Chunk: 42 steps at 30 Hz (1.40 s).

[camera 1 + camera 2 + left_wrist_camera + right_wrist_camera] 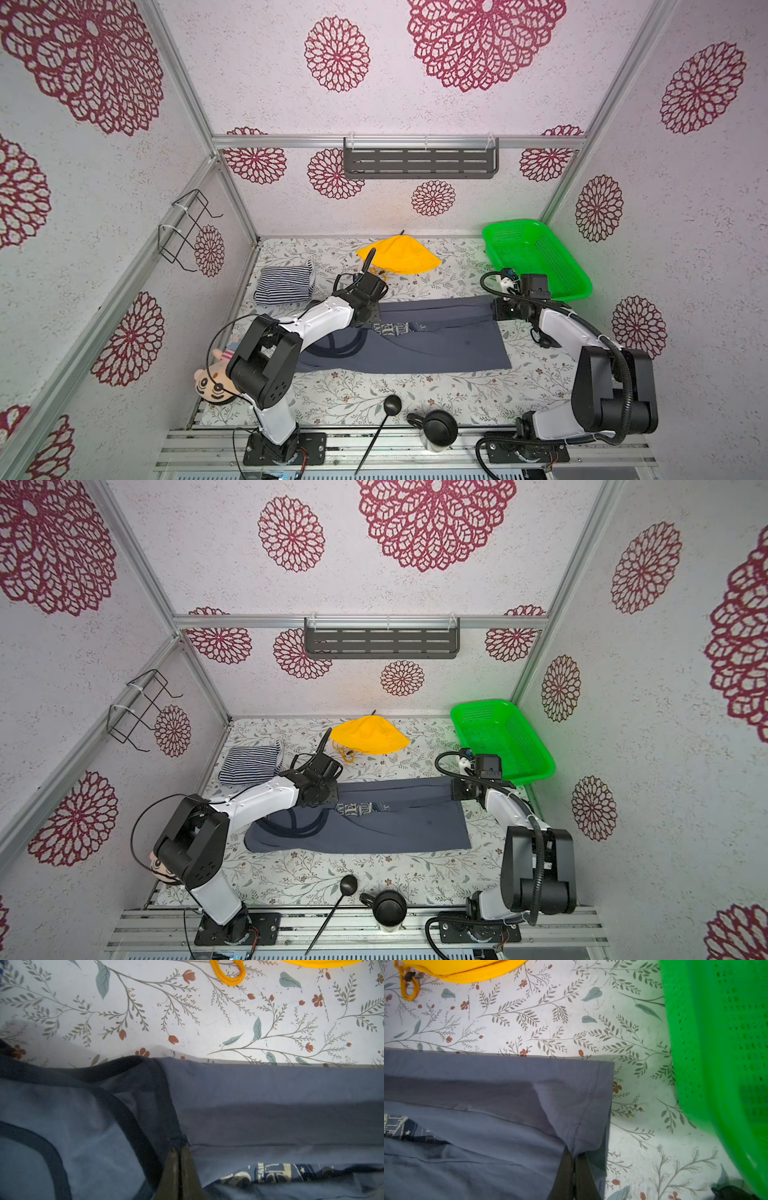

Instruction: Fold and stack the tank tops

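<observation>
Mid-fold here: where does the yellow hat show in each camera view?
Top view: yellow hat at back centre.
Top view: hat at back centre too.
Left wrist: brim sliver at the frame edge.
Right wrist: brim cut by the frame edge.
Shared landmark: blue-grey tank top, in all four.

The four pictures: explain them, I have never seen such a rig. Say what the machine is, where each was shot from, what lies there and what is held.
Two robot arms work at a table. Both top views look down from overhead; the close-ups come from cameras on the arms' wrists. On the table lie folded striped tank tops, a yellow hat, a green basket, a ladle and a mug. The left tool and the right tool are shut on the blue-grey tank top, one near the armhole, one at the hem.
</observation>
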Motion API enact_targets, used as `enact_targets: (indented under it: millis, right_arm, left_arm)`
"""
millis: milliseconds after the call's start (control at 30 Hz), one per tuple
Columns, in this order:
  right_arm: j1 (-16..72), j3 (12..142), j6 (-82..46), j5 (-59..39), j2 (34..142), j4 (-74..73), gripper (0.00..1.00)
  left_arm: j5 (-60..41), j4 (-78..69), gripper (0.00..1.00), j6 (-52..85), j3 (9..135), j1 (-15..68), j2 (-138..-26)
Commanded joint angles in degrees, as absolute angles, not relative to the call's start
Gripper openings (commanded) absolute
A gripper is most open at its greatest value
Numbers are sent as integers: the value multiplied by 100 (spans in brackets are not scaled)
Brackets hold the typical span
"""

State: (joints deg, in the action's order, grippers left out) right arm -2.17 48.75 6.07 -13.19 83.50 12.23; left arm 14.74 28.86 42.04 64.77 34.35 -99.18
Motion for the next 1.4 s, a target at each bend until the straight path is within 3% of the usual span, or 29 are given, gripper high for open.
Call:
enact_targets:
  millis: [0, 100, 200, 267, 333, 400, 600, 833, 1000, 1167, 1367]
  right_arm:
    - [-299, 4821, 419, -1154, 8139, 1079, 0]
    - [-332, 4806, 372, -1154, 8115, 1166, 11]
    - [-375, 4848, 303, -1069, 7875, 1364, 38]
    - [-395, 4918, 256, -1038, 7637, 1497, 49]
    - [-391, 5090, 212, -1113, 7512, 1761, 53]
    - [-280, 5223, 2, -1324, 7481, 1968, 53]
    - [950, 5409, -971, -917, 8167, 1833, 42]
    - [1391, 5606, -1460, -861, 9305, 1508, 26]
    - [1388, 5244, -1547, -699, 9335, 1566, 24]
    - [1367, 4929, -1583, -488, 9131, 1643, 25]
    - [1278, 5072, -1349, -351, 9211, 2006, 25]
  left_arm:
    - [1644, 2796, 0, 4431, 6338, 3563, -9751]
    - [1643, 2919, 0, 4491, 6401, 3641, -9829]
    - [1846, 3317, 24, 4493, 6418, 3747, -9685]
    - [2046, 3524, 44, 4499, 6320, 3797, -9395]
    - [2092, 3536, 57, 4503, 6233, 3806, -9072]
    - [1980, 3307, 61, 4525, 6206, 3806, -8882]
    - [1136, 2856, 61, 4595, 7319, 3857, -10046]
    - [998, 3255, 49, 4619, 8314, 4014, -11482]
    - [843, 3167, 36, 5007, 7383, 4113, -10976]
    - [928, 3286, 34, 5369, 6680, 4300, -10330]
    - [1319, 4132, 36, 5225, 6852, 4298, -9887]
